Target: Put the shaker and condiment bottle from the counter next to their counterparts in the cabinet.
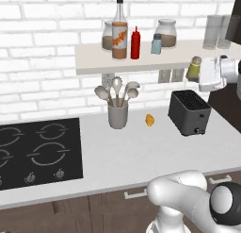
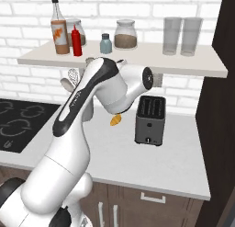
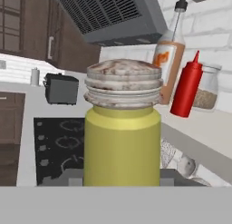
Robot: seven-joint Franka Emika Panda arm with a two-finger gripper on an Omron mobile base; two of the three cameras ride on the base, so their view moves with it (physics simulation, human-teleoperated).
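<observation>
Between the closed jaws of the gripper (image 1: 200,75), just off the cabinet's (image 1: 94,62) right front edge, sits the shaker (image 1: 193,69): one smooth yellow-olive cylinder with a ribbed, mottled silver-grey cap. On the pale matte board stand one red tapered condiment bottle (image 1: 135,43), one tall glass bottle (image 1: 119,34), one pale blue shaker (image 1: 156,44), two lidded glass jars (image 1: 167,33) and two clear tumblers (image 2: 172,35).

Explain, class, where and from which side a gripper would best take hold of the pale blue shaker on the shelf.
Grip the pale blue shaker around its straight body below the grey cap, coming level from the shelf's open front. It stands upright, with the red bottle on one side and a jar close behind, so the front looks freest.
</observation>
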